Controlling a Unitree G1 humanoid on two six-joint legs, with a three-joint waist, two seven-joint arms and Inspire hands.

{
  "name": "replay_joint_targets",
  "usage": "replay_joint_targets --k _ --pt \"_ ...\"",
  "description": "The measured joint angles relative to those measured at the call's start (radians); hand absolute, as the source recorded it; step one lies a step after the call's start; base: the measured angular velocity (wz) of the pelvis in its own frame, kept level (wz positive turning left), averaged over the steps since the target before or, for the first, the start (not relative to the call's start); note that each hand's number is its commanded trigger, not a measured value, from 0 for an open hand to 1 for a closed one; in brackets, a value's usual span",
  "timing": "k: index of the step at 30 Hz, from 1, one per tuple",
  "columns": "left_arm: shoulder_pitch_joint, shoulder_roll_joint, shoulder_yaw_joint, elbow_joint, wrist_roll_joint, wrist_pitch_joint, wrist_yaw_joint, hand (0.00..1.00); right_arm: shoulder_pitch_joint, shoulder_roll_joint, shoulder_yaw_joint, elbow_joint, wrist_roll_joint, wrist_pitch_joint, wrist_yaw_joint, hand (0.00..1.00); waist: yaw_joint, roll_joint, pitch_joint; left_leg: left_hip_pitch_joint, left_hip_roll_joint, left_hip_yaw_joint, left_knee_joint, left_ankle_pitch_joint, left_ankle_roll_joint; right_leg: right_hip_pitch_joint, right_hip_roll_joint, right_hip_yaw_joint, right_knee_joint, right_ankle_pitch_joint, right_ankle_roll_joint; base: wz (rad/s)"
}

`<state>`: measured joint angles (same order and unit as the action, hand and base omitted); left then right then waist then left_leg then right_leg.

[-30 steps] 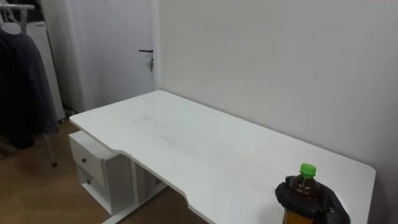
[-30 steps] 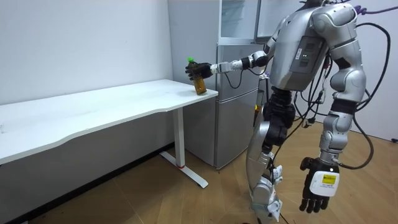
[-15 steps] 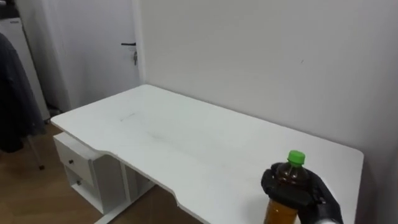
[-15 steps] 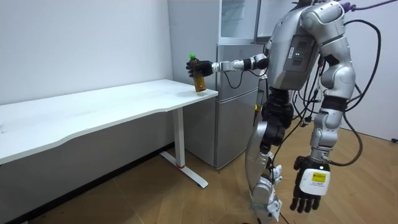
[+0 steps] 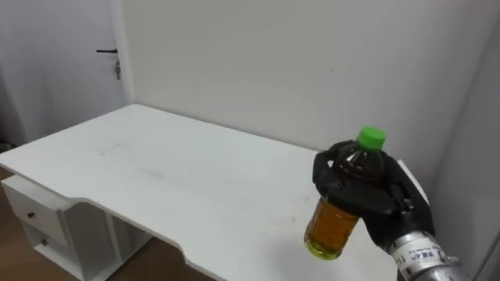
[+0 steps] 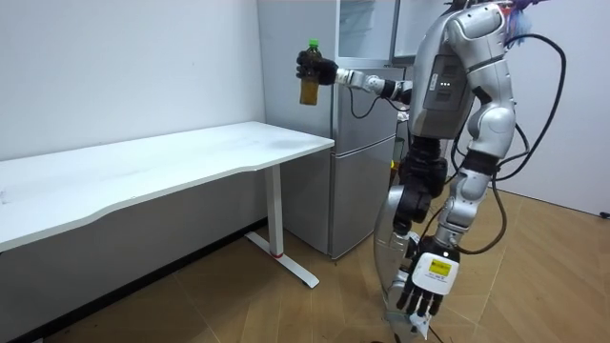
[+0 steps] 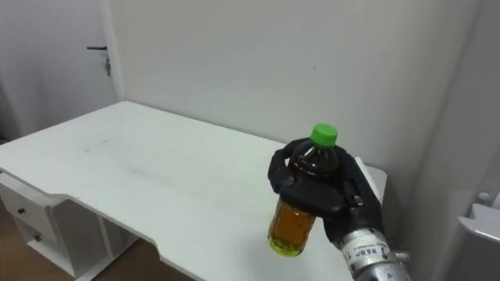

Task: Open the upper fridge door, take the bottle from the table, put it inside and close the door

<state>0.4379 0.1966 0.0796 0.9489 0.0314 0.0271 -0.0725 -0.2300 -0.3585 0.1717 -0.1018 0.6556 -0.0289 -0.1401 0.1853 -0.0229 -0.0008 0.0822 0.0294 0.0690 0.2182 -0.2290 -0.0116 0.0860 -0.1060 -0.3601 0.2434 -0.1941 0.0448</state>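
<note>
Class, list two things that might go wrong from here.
1. The right hand grips the bottle only by its upper part; the tilted body hangs free and may slip.
2. The fridge looks shut while the left hand hangs low; the door could block the bottle.

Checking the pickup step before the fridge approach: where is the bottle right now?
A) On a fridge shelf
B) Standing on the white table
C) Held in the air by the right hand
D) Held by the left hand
C: the right hand is curled round the bottle, clear above the white table; the left hand hangs open, holding nothing.
</note>
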Motion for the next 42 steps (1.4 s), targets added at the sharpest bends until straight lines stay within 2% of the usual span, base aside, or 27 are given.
replay_joint_targets --k 3,7,10,12,14,17,21,26,30,36,42 --pt "-0.021 0.000 0.004 0.053 -0.002 -0.006 0.000 0.00 0.000 0.000 -0.009 -0.056 0.009 0.001 0.011 1.00 -0.017 0.004 0.0023 0.003 0.004 0.010 -0.006 0.000 0.000 -0.003 0.003 0.007 -0.001 0.001 -0.001 -0.06" --pt "-0.023 0.000 0.007 0.078 -0.020 -0.013 0.000 0.00 0.000 0.000 -0.053 -0.136 0.050 0.000 0.022 1.00 -0.019 0.004 0.0037 0.018 0.006 0.026 -0.011 0.000 0.000 -0.001 0.007 0.026 -0.002 0.001 -0.001 -0.12" --pt "-0.030 0.000 0.025 0.091 -0.020 -0.020 0.000 0.00 0.000 0.000 -0.072 -0.169 0.045 0.000 0.022 1.00 -0.021 -0.001 0.0012 0.019 0.008 0.034 -0.014 0.000 0.000 -0.003 0.008 0.032 -0.002 0.001 -0.002 -0.09" --pt "-0.039 0.000 0.041 0.096 -0.019 -0.025 0.002 0.00 0.000 -0.003 -0.089 -0.202 0.012 0.001 0.028 1.00 -0.041 -0.008 -0.0013 0.017 0.010 0.035 -0.016 0.000 -0.001 -0.005 0.009 0.030 -0.002 0.001 -0.002 0.00" --pt "-0.041 0.000 0.045 0.096 -0.018 -0.028 0.002 0.00 0.000 -0.004 -0.110 -0.229 -0.001 0.001 0.035 1.00 -0.047 -0.010 -0.0027 0.015 0.011 0.042 -0.019 0.000 -0.001 -0.012 0.010 0.035 -0.001 0.002 -0.003 -0.08" --pt "-0.055 0.000 0.064 0.109 -0.018 -0.029 -0.001 0.00 0.000 -0.006 -0.155 -0.284 -0.006 0.001 0.037 1.00 -0.056 -0.011 -0.0032 0.016 0.012 0.054 -0.022 -0.001 -0.001 -0.020 0.013 0.049 0.000 0.003 -0.005 -0.12" --pt "-0.077 0.000 0.074 0.121 -0.019 -0.032 -0.001 0.00 0.000 -0.006 -0.218 -0.318 -0.006 0.000 0.038 1.00 -0.088 -0.014 -0.0042 0.018 0.014 0.069 -0.022 -0.001 -0.001 -0.025 0.014 0.062 0.005 0.003 -0.005 -0.08" --pt "-0.076 -0.002 0.073 0.106 -0.020 -0.037 0.004 0.00 0.000 -0.006 -0.276 -0.319 0.003 0.000 0.004 1.00 -0.133 -0.023 -0.0004 0.018 0.015 0.082 -0.024 -0.002 -0.002 -0.036 0.016 0.080 0.012 0.004 -0.006 -0.10" --pt "-0.076 -0.007 0.073 0.107 -0.017 -0.038 0.023 0.00 0.000 -0.006 -0.329 -0.360 -0.021 0.000 -0.038 1.00 -0.166 -0.023 -0.0005 0.020 0.015 0.084 -0.031 -0.002 -0.002 -0.040 0.019 0.086 0.013 0.005 -0.006 -0.03" --pt "-0.076 -0.016 0.073 0.114 -0.017 -0.039 0.058 0.00 -0.007 -0.007 -0.370 -0.405 -0.032 0.000 -0.105 1.00 -0.181 -0.022 -0.0036 0.029 0.016 0.101 -0.028 -0.001 -0.002 -0.049 0.022 0.110 0.016 0.005 -0.007 -0.12" --pt "-0.075 -0.016 0.073 0.114 -0.018 -0.039 0.062 0.00 -0.007 -0.011 -0.414 -0.405 -0.039 0.000 -0.180 1.00 -0.198 -0.023 -0.0027 0.034 0.016 0.102 -0.029 -0.001 -0.002 -0.044 0.022 0.110 0.017 0.005 -0.007 -0.01"
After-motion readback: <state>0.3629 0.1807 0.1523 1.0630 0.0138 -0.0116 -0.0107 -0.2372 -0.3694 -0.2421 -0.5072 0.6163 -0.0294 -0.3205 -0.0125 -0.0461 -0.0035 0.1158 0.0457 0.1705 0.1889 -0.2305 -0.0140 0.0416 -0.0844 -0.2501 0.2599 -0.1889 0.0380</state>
